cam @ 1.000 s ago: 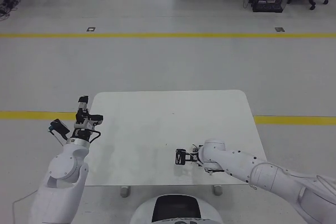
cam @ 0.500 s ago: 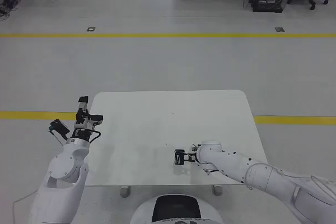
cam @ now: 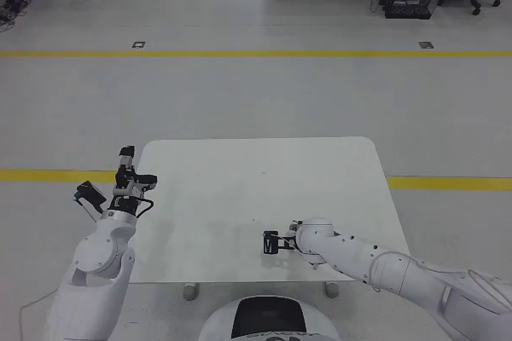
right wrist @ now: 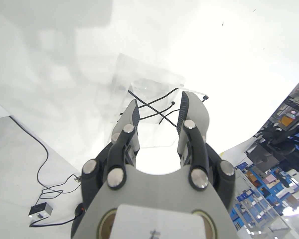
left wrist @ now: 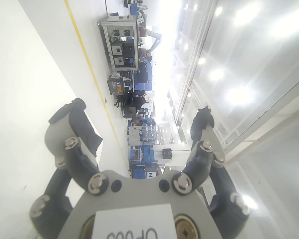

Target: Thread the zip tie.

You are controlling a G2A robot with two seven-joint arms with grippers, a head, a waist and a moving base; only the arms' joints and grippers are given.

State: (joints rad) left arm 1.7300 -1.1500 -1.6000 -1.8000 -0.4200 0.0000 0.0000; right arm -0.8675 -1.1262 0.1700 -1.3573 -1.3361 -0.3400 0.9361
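Zip ties (right wrist: 148, 106) lie crossed in a clear tray (right wrist: 149, 75), just ahead of the spread right hand (right wrist: 159, 99). Step judged: pickup. Next move requires pinching one tie cleanly.

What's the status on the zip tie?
Right gripper jaws open, over loose zip ties in clear tray. Left gripper open, raised aside. Nothing blocking.

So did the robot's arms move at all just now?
The right gripper slid a little toward the robot's left and closer to the near edge of the table. It is open and holds nothing. The left gripper stayed raised by the table's left edge, and it is open too. Nothing was grabbed or let go.
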